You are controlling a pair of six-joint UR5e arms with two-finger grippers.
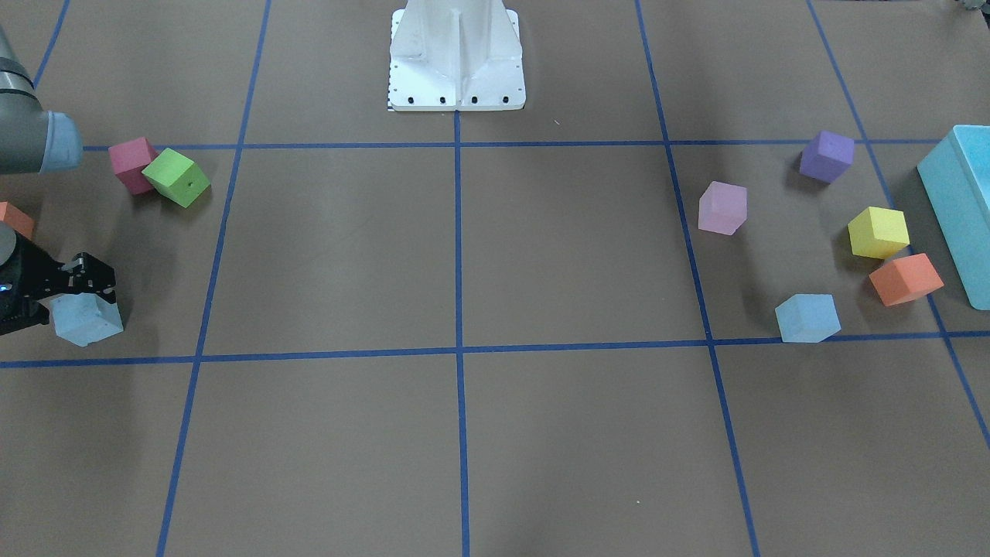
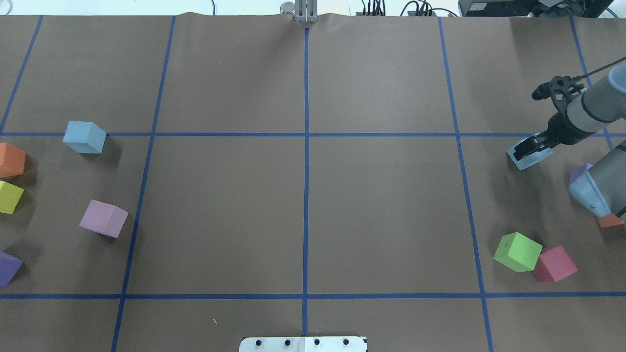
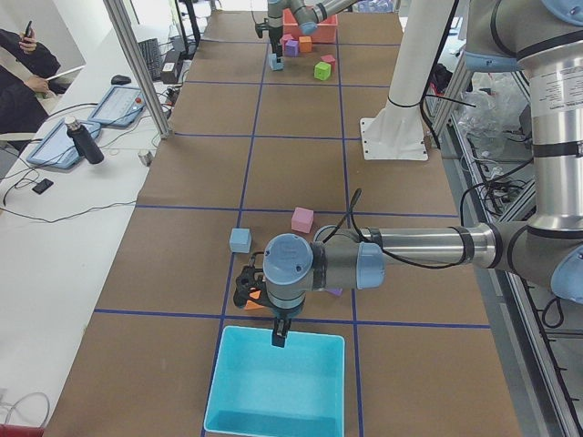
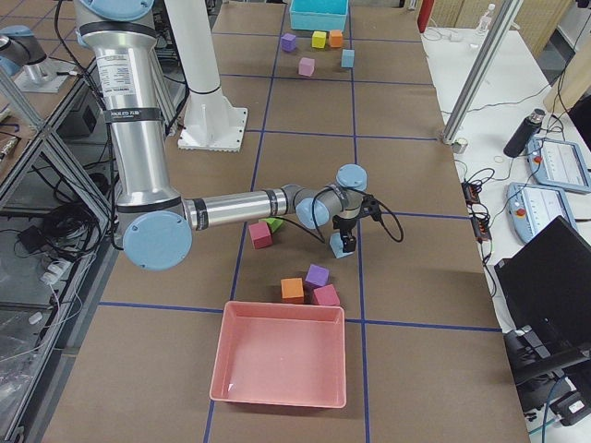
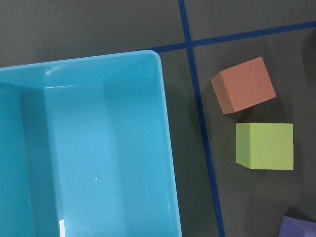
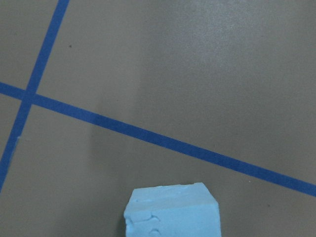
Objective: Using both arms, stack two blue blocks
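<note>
One pale blue block (image 1: 87, 323) sits near the table edge on my right arm's side. My right gripper (image 1: 87, 288) is open around its top; the block also shows in the overhead view (image 2: 530, 156) and, dented, at the bottom of the right wrist view (image 6: 170, 211). It rests on the table. The other blue block (image 1: 807, 317) lies free on my left arm's side (image 2: 84, 137). My left gripper (image 3: 278, 339) hangs over the rim of the turquoise box (image 3: 273, 382). It shows only in the exterior left view, so I cannot tell whether it is open or shut.
Green (image 1: 178, 178), pink (image 1: 131, 164) and orange (image 1: 14, 219) cubes lie near the right arm. Lilac (image 1: 722, 207), purple (image 1: 826, 155), yellow (image 1: 878, 232) and orange (image 1: 905, 278) cubes lie by the turquoise box (image 1: 959, 209). A pink tray (image 4: 277, 355) stands at the right end.
</note>
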